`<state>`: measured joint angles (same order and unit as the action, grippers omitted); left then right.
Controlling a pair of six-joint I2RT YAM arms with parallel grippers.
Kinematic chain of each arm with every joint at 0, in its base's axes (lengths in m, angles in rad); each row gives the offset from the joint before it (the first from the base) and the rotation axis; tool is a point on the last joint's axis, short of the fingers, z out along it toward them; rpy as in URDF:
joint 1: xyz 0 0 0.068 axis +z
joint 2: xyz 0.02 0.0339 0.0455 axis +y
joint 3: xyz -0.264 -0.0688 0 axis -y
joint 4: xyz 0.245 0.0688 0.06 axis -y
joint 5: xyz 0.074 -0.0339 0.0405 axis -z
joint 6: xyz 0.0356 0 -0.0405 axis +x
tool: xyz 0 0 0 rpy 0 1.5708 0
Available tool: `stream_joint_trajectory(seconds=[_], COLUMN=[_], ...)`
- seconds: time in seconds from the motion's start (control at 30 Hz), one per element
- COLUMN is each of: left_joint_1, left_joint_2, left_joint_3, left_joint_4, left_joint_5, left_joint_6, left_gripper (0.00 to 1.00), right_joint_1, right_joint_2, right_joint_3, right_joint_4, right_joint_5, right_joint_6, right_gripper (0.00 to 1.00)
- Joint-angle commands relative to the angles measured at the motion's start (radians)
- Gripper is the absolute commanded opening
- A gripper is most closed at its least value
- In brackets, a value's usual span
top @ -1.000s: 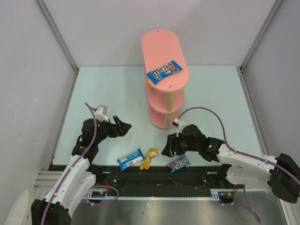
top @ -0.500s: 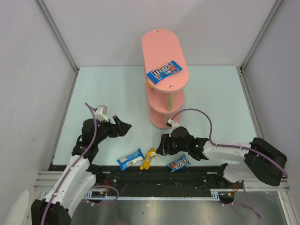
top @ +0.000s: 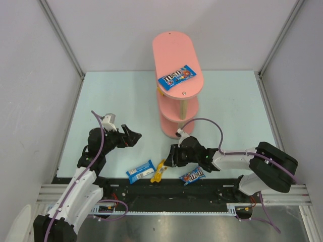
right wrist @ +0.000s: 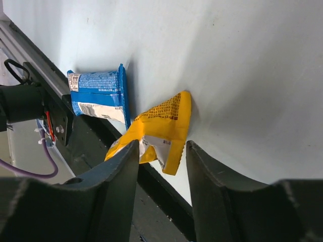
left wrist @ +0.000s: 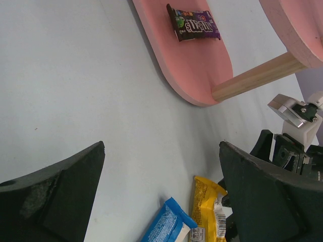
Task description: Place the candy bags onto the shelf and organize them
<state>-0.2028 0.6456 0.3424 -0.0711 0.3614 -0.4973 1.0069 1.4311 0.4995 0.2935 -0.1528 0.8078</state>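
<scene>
The pink three-tier shelf (top: 177, 60) stands at the back, with a blue candy bag (top: 176, 76) on its top board and a purple bag (left wrist: 194, 24) on its lowest board. Near the front edge lie a blue bag (top: 140, 171), a crumpled yellow bag (top: 160, 170) and another blue bag (top: 192, 175). My right gripper (top: 169, 160) is open, its jaws either side of the yellow bag's (right wrist: 160, 128) far end, which is over the table top. My left gripper (top: 135, 137) is open and empty, above the table left of the bags.
A black rail (top: 166, 187) runs along the table's front edge just below the loose bags. Grey walls enclose the table at left, right and back. The shelf's wooden post (left wrist: 255, 76) shows in the left wrist view.
My right gripper has moved left along the front, from beside the right blue bag to the yellow bag. The left arm and the bags have not moved.
</scene>
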Motion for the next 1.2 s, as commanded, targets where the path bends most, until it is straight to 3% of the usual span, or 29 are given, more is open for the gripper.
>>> stream_joint_trajectory(seconds=[0.0, 0.2, 0.3, 0.33, 0.4, 0.5, 0.77, 1.17], left_joint_1=[-0.003, -0.003, -0.003, -0.003, -0.003, -0.003, -0.003, -0.003], left_joint_2=[-0.004, -0.004, -0.003, -0.004, -0.003, -0.003, 0.008, 0.038], left_joint_3=[0.003, 0.001, 0.001, 0.001, 0.001, 0.001, -0.002, -0.002], left_joint_4=[0.014, 0.014, 0.016, 0.016, 0.014, 0.017, 0.033, 0.056], left_joint_5=[0.001, 0.001, -0.001, 0.001, -0.001, 0.004, 0.037, 0.096], left_joint_6=[-0.007, -0.009, -0.01, -0.01, -0.012, -0.012, -0.023, -0.032], left_gripper=[1.0, 1.0, 1.0, 1.0, 1.0, 1.0, 1.0, 1.0], right_joint_1=[0.006, 0.006, 0.006, 0.006, 0.004, 0.004, -0.022, -0.251], right_joint_2=[0.028, 0.055, 0.066, 0.068, 0.057, 0.014, -0.279, -0.54], right_joint_3=[0.002, 0.002, 0.002, 0.002, 0.002, 0.002, -0.045, -0.2], right_joint_4=[0.078, 0.081, 0.096, 0.099, 0.108, 0.101, 0.093, 0.219], right_joint_5=[-0.037, -0.056, -0.073, -0.077, -0.096, -0.11, -0.169, -0.404], right_joint_6=[0.016, 0.017, 0.016, 0.017, 0.004, -0.047, -0.231, -0.197], right_gripper=[0.45, 0.38, 0.24, 0.11, 0.0, 0.0, 0.0, 0.0])
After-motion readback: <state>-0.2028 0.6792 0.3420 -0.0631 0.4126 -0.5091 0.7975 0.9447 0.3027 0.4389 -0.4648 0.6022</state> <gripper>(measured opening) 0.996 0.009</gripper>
